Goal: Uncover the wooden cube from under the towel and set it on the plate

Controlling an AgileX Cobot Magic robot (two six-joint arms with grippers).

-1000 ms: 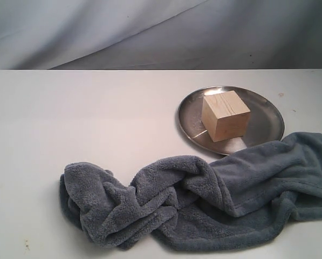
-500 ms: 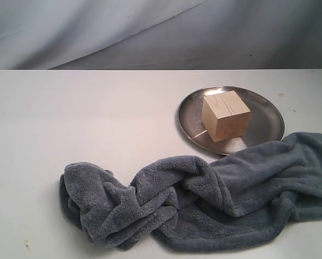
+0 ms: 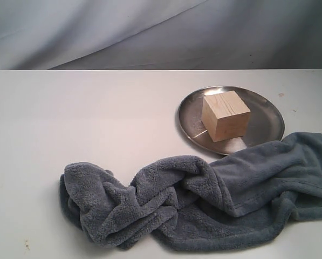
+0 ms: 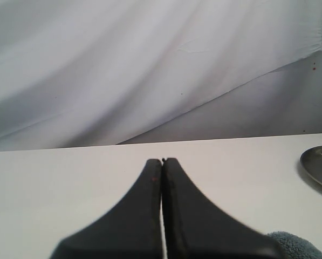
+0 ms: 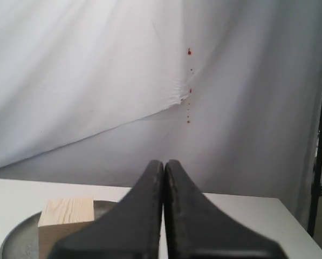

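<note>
The cube is set on the plate, ahead of and below the right gripper, whose jaws are pressed together. The left gripper is likewise closed above the white table. The towel is bunched by the plate, perhaps overlapping its rim. Grey cloth is draped behind.

Open room: the table is bare across the left half and centre of the frame, with passage from above and from either side.

Obstacle 1: the towel, a bunched heap along the lower frame from lower left to the right edge. Its upper right fold lies against the near rim of the plate.

Obstacle 2: the cube on the plate, open above and on its left, right and far sides.

The backdrop closes the top of the frame.
</note>
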